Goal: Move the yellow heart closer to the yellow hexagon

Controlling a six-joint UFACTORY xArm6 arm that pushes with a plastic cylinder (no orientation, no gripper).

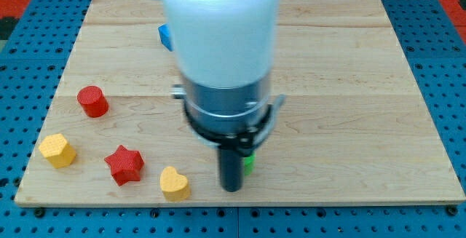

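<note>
My tip (231, 189) rests on the wooden board (349, 107); I have no jaws, only a rod. The yellow heart (175, 183) lies near, toward the view's left of my tip. Farther left sit the red star (124, 165) and yellow hexagon (57, 151), with the red cylinder (93, 101) above. A green block (249, 164) touches the rod's right side; a blue block (167, 36) shows behind my arm.

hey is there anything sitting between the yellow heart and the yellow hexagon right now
Yes. The red star sits between the yellow heart and the yellow hexagon, roughly on the straight line. My tip is to the view's right of the heart, nothing between them.
</note>
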